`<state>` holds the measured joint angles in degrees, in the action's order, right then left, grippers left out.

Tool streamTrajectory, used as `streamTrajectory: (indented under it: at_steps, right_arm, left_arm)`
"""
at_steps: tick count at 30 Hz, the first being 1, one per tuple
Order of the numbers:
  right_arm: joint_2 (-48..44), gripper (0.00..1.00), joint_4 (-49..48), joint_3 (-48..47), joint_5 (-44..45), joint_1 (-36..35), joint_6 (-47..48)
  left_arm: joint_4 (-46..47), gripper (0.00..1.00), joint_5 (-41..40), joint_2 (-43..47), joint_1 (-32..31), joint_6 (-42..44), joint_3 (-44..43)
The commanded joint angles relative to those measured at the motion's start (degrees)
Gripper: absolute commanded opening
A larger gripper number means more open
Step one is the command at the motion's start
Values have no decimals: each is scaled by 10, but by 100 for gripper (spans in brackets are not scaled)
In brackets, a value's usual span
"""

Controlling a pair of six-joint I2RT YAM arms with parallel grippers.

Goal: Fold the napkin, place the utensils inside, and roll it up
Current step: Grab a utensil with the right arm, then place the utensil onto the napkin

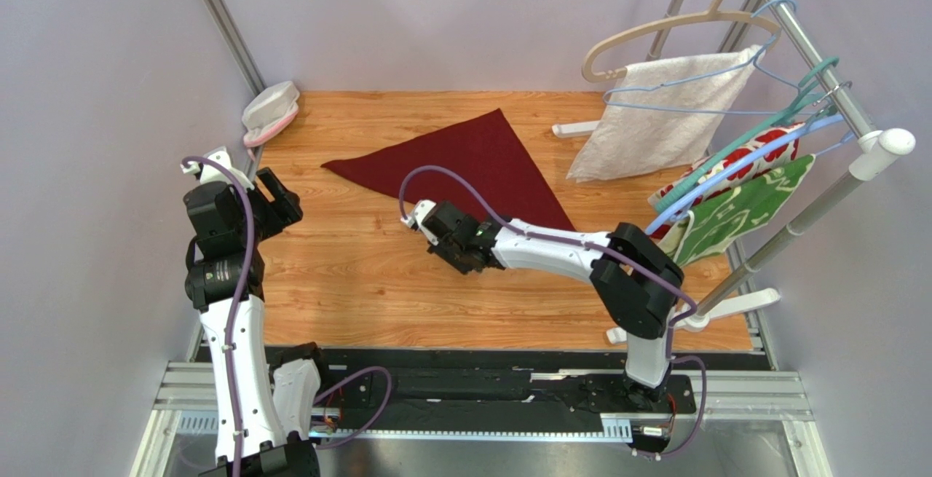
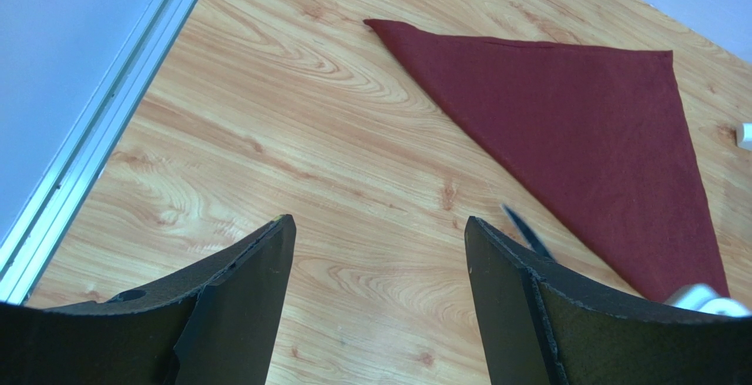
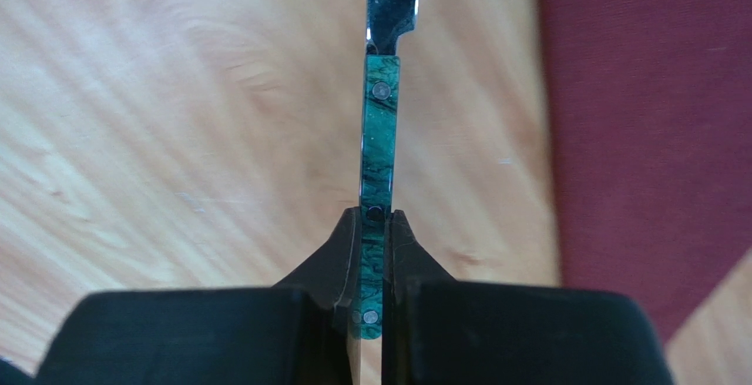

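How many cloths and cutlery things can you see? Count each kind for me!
Cloths lying flat: 1, the dark red napkin.
Cloths hanging up: 3, the white towel, a red patterned cloth and a green patterned cloth.
Cutlery pieces: 1, the green-handled utensil, pinched in the right gripper.
Total: 5.

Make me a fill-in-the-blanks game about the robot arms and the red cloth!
The napkin lies folded into a ____. The right gripper is shut on a utensil with a ____ handle. The left gripper is ____ and holds nothing.
Missing words: triangle, green, open.
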<state>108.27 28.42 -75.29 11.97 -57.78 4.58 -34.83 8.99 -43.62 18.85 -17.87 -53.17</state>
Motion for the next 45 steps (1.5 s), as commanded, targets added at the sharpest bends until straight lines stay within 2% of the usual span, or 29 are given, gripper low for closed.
streamTrajectory:
  at_steps: [1,5,14,20,41,44,45]
  right_arm:
    - [-31,0,0,-32,1,56,129]
    - [-10,0,-39,-57,-26,126,162]
    - [56,0,-44,-137,-76,183,248]
    - [84,0,-30,-140,-103,188,279]
    - [108,0,-47,-113,-82,202,299]
    - [114,7,-47,-117,-68,203,300]
    - [115,14,-48,-117,-66,203,300]
  left_arm:
    - [18,79,10,-2,5,-5,1]
    - [20,80,11,-3,5,-4,1]
    - [18,80,12,-10,4,-2,-2]
    - [16,79,8,-11,5,-1,-2]
    - [18,80,13,-19,4,-1,-2]
    - [17,80,11,-18,4,-1,-2]
    - [18,79,11,-17,5,-1,-2]
